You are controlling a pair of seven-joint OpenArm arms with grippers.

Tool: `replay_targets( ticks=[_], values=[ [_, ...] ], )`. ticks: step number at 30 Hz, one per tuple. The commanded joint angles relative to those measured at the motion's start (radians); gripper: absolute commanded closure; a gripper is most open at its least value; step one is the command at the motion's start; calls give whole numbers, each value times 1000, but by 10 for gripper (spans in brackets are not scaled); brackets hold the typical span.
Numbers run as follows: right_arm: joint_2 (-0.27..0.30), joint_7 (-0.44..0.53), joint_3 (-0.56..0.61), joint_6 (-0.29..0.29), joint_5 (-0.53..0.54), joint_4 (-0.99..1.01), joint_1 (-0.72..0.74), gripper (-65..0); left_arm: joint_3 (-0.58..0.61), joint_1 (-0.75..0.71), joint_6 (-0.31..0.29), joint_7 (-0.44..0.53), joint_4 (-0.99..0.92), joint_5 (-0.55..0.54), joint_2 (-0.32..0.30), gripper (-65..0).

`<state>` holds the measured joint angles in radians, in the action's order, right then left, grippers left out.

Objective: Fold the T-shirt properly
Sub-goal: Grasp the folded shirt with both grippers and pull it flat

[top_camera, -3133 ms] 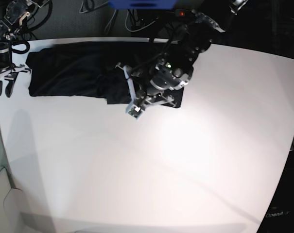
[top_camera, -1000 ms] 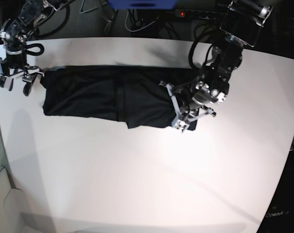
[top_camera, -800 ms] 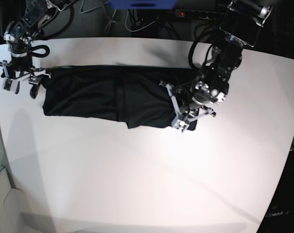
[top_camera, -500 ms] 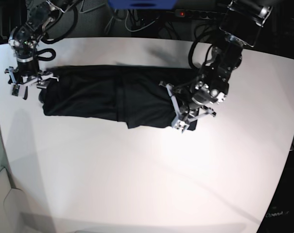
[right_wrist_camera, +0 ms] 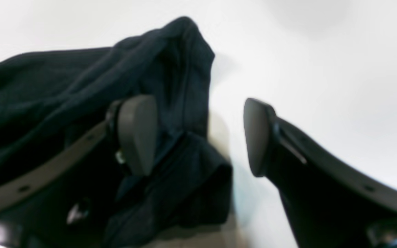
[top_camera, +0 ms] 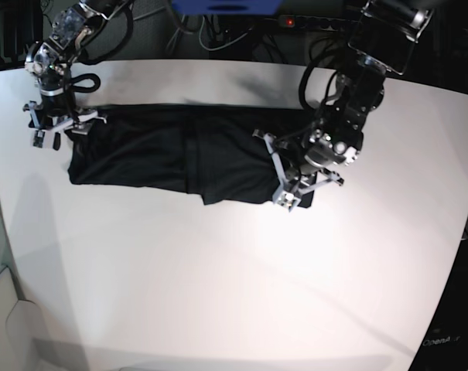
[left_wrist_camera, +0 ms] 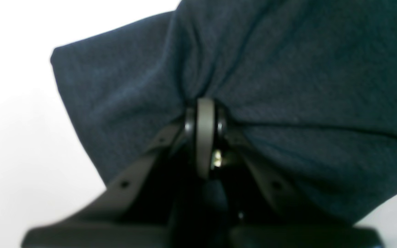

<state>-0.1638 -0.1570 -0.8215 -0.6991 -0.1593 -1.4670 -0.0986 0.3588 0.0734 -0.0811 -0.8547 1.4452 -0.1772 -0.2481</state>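
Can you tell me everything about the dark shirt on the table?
The T-shirt is plain, dark navy blue, soft thin knit, with no print. It lies folded into a long wrinkled band across the far part of the white table. The left gripper is shut, pinching a fold near one end. The right gripper is open over the other end's corner.

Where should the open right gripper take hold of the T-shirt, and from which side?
Grip the T-shirt at its bunched corner, coming down from above, one finger each side. The right gripper is open over that edge; the left gripper already pinches the other end.
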Motion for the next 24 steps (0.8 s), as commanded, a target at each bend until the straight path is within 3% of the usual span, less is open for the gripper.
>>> replay_targets(
  ticks=[1,15,18,24],
  values=[
    [7,27,3,1,16,-14,1,-401,1,-24,20,-154,-30,51,-15,0],
    [7,27,0,1,16,127,0,-385,1,-24,22,-156,-28,51,-13,0],
    [7,26,4,1,16,127,0,-315,1,-24,22,-156,-28,51,-13,0],
    [7,20,4,1,14,128,1,-77,1,-8,22,-156,-28,46,-13,0]
  ],
)
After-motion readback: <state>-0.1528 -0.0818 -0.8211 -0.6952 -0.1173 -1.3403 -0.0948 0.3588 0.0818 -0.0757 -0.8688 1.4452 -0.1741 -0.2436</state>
